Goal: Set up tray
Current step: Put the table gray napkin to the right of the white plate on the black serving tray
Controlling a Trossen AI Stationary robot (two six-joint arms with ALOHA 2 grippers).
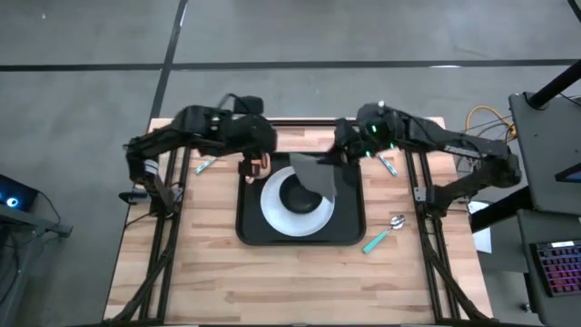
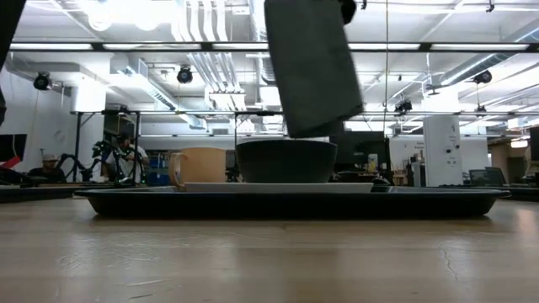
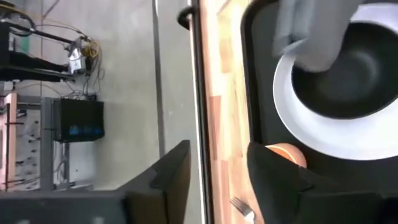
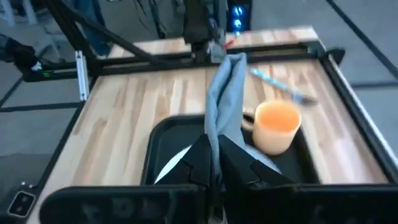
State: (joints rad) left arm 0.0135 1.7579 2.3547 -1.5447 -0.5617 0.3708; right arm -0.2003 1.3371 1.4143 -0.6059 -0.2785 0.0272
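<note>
Below right tool (image 4: 214, 163), tray (image 4: 163, 134), napkin (image 4: 222, 99) gripped

Bright ceiling strip lights (image 2: 126, 13) glared in the low view, while the hanging grey cloth napkin (image 2: 313, 67) looked motion-blurred.

This is a robotics lab or workshop in an industrial hall. Bare ducts (image 2: 206, 46) and strip lights (image 2: 126, 13) run under an open ceiling, and the floor (image 1: 82, 109) is grey concrete. The wooden tabletop (image 1: 300, 272) sits in a black metal frame (image 1: 163, 236), with loose cables (image 1: 486, 116), a lit keyboard (image 1: 556, 268) and a person at another robot arm (image 2: 88, 160) beyond.
</note>
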